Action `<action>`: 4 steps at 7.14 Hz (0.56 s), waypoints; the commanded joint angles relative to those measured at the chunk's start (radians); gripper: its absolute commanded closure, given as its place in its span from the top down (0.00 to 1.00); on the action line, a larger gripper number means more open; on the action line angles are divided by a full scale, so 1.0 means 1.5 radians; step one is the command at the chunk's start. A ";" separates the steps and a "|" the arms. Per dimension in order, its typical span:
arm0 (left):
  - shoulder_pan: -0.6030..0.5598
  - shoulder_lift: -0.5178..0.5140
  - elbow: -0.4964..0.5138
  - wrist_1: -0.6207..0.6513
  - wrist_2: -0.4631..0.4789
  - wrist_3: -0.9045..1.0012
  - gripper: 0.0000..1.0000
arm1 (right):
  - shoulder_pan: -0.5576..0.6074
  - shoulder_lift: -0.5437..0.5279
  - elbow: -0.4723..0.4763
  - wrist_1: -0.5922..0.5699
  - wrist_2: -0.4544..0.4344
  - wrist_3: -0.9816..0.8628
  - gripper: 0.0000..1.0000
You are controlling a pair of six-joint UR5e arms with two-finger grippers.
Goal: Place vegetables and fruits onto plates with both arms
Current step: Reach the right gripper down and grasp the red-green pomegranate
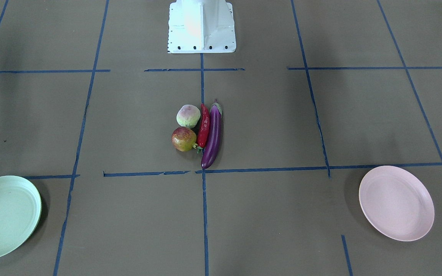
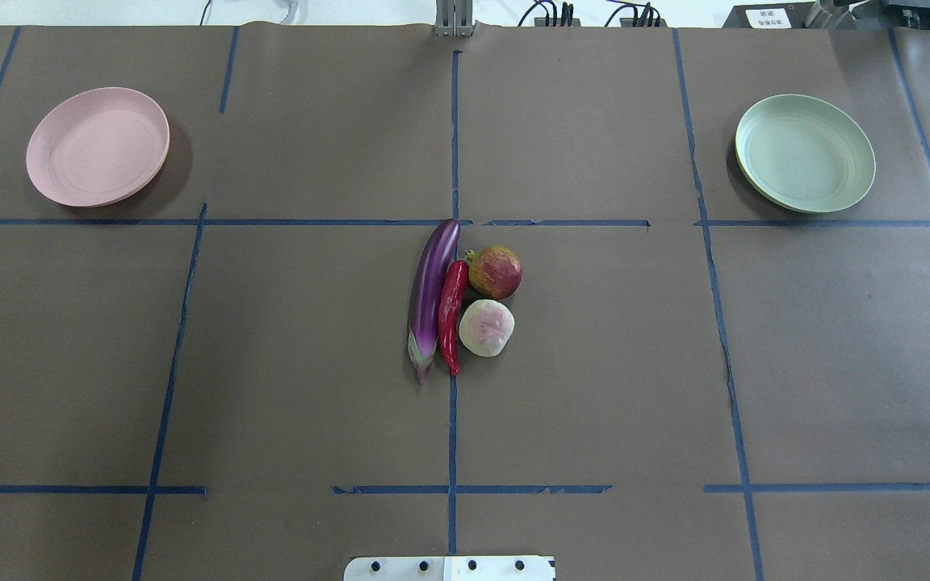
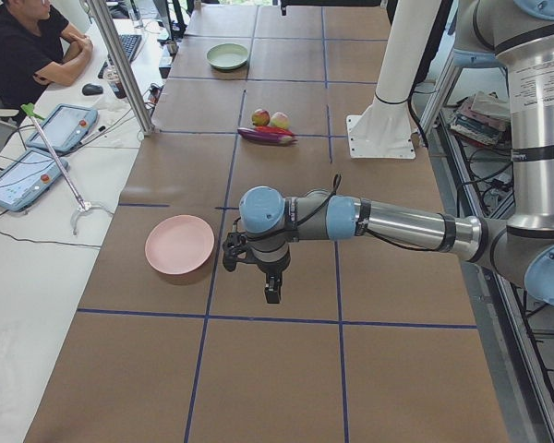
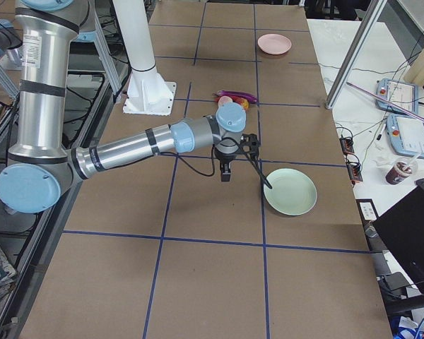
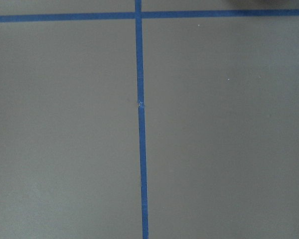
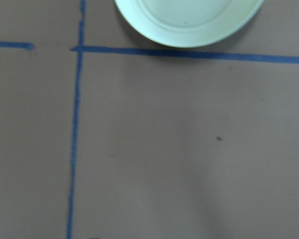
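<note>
Eggplant, chili, red fruit and pale fruit are lying bunched mid-bench, pink plate and green plate well apart. Left claw and right claw are hovering aside; spread or not, I cannot tell. Each is probably best taking an outer piece first.

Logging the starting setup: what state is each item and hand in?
Eggplant: on table, beside chili.
Chili: on table, between eggplant and fruits.
Red-yellow fruit: on table.
Pale green fruit: on table.
Pink plate: empty.
Green plate: empty.
Left hand: above table, grip unclear.
Right hand: above table, grip unclear.
</note>
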 commanded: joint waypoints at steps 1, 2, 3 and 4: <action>0.001 0.000 -0.002 -0.012 0.000 0.001 1.00 | -0.138 0.166 -0.001 0.000 -0.044 0.281 1.00; 0.002 0.000 -0.001 -0.012 0.000 -0.001 1.00 | -0.218 0.226 -0.018 0.000 -0.110 0.352 1.00; 0.003 0.000 0.000 -0.012 0.000 -0.001 1.00 | -0.291 0.312 -0.054 0.000 -0.200 0.446 1.00; 0.003 0.000 0.000 -0.012 0.000 -0.001 1.00 | -0.349 0.369 -0.094 0.002 -0.252 0.511 1.00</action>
